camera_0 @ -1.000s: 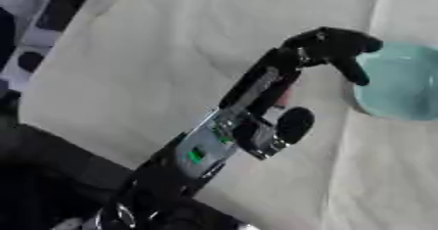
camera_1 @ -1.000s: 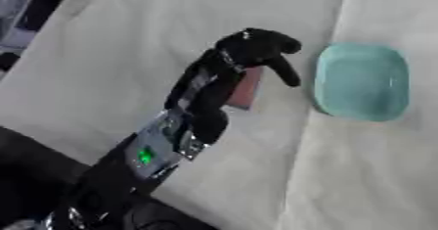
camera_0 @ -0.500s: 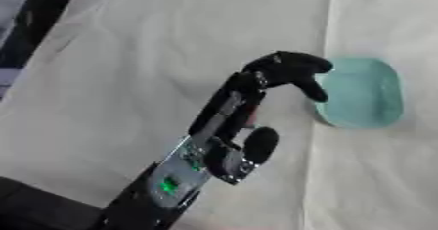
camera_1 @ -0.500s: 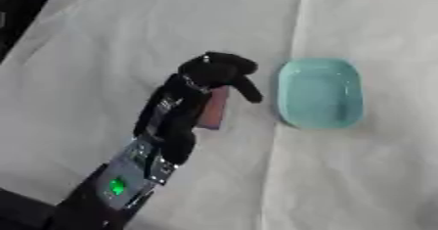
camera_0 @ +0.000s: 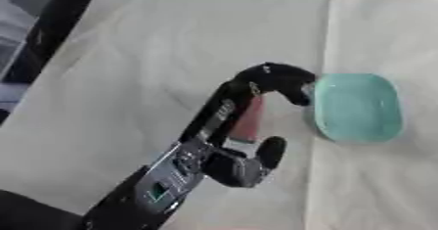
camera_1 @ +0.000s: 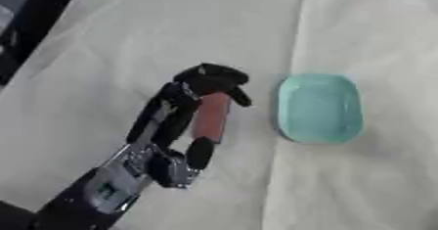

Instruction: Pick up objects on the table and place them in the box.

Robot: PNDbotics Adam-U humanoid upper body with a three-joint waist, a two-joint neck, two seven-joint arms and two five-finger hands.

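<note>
while left hand (camera_1: 209, 80) curls over reddish object (camera_1: 210, 116), teal box (camera_1: 319, 107) sits beside.

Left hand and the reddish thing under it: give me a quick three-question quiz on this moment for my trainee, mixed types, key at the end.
1. True or false: the teal tray already holds the reddish-brown object.
2. Multiple choice: where do the fingers of the left hand sit? A) curled over the top end of the reddish-brown object; B) flat inside the teal tray; C) off the cream cloth entirely.
3. Fill in: seen from the head camera, the teal tray lies to the ____ of the reddish-brown object.

Key: 1 false, the tray looks empty and the object lies on the cloth beside it. 2 A. 3 right.
</note>
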